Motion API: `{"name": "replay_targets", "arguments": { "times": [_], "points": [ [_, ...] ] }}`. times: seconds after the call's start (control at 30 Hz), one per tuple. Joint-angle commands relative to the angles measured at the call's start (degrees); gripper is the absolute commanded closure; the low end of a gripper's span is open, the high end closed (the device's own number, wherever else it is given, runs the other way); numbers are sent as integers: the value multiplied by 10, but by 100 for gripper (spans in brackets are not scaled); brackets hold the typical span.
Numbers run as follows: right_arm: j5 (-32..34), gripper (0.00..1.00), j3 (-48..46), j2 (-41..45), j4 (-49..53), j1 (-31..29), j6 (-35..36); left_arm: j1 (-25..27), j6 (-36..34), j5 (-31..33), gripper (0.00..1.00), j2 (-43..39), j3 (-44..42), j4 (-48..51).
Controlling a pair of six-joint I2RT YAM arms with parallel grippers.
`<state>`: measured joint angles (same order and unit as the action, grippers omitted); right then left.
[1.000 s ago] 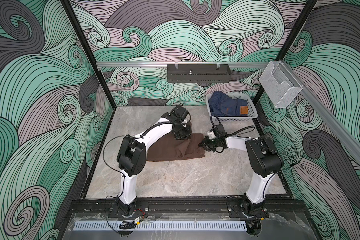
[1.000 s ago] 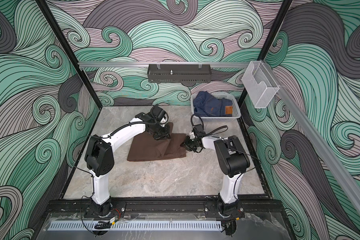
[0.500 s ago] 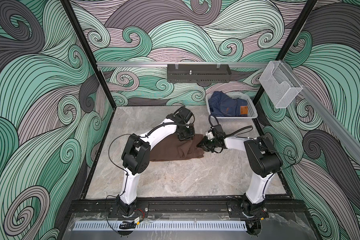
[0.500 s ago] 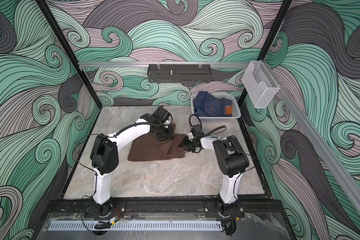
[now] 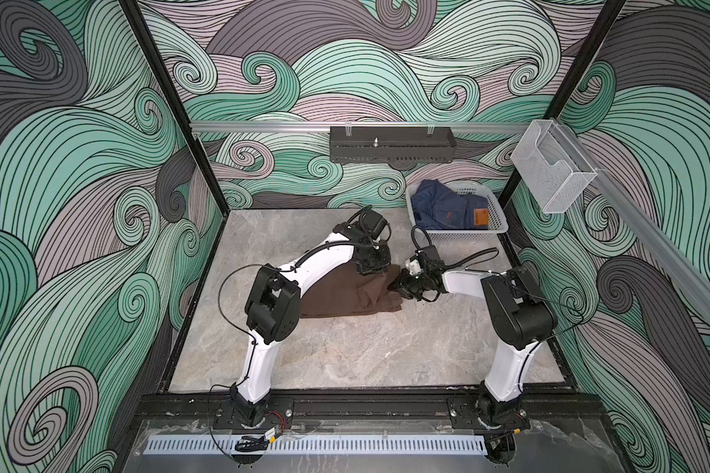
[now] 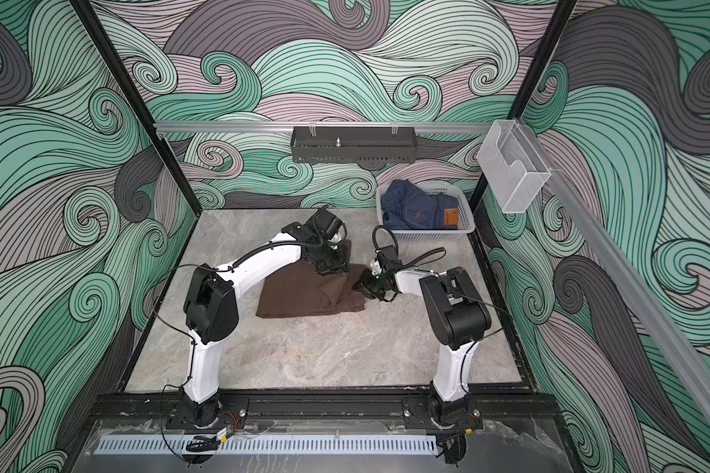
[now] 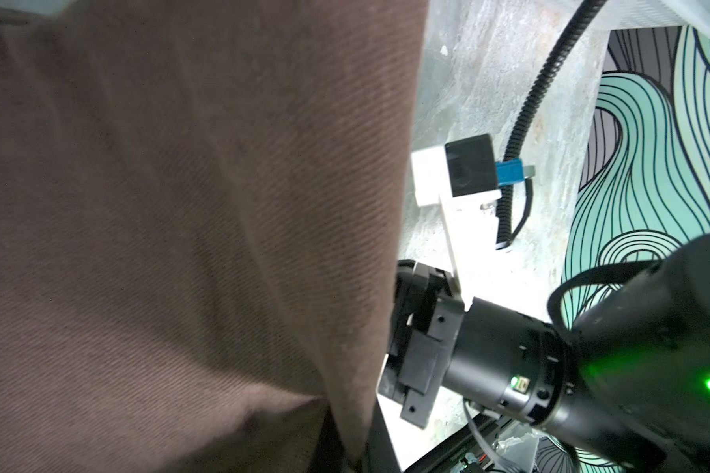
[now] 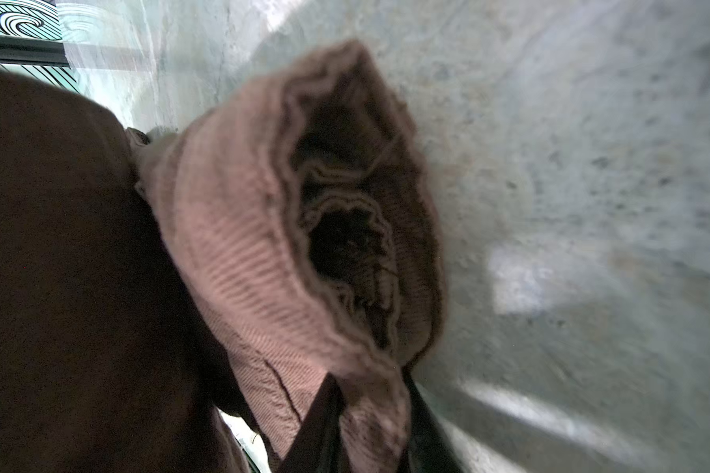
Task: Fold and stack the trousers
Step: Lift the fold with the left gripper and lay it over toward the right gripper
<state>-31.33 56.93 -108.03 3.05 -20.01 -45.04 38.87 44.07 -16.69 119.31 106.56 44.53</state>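
The brown trousers (image 5: 337,295) (image 6: 304,295) lie folded on the marble table, their right end lifted and bunched. My left gripper (image 5: 376,266) (image 6: 333,264) is shut on their far right edge; in the left wrist view the cloth (image 7: 181,204) hangs from the gripper (image 7: 357,462) and fills most of the picture. Just to its right my right gripper (image 5: 396,284) (image 6: 359,284) is shut on the near right end. In the right wrist view its dark fingers (image 8: 316,430) pinch a bunched ribbed hem (image 8: 263,245) of the trousers.
A white basket (image 5: 460,235) (image 6: 427,234) with blue jeans (image 5: 439,207) stands at the back right, close behind the right arm. A black rack (image 5: 390,145) and a clear mesh holder (image 5: 550,176) hang on the walls. The right arm's wrist (image 7: 488,360) shows beside the cloth.
The left gripper has moved right, towards the right gripper, taking the cloth's far edge along. The right gripper has edged left. The trousers' right end has bunched up between them.
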Motion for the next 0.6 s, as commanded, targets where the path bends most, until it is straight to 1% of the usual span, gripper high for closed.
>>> {"name": "replay_targets", "arguments": {
  "times": [0.0,0.13,0.23,0.33,0.43,0.57],
  "points": [
    [-3,76,7,-3,17,-7,7,8,15,-2,100,19,23,-27],
    [-4,76,6,-2,20,-7,8,6,20,3,100,37,25,-29],
    [-2,76,6,-1,22,-7,10,7,27,-7,99,48,24,-40],
    [-1,76,6,2,24,-7,11,7,31,-14,92,52,24,-45],
    [0,75,6,8,27,-5,7,6,29,-17,80,47,22,-55],
    [7,71,9,21,35,0,6,5,28,-24,73,41,22,-62]
  ]
}}
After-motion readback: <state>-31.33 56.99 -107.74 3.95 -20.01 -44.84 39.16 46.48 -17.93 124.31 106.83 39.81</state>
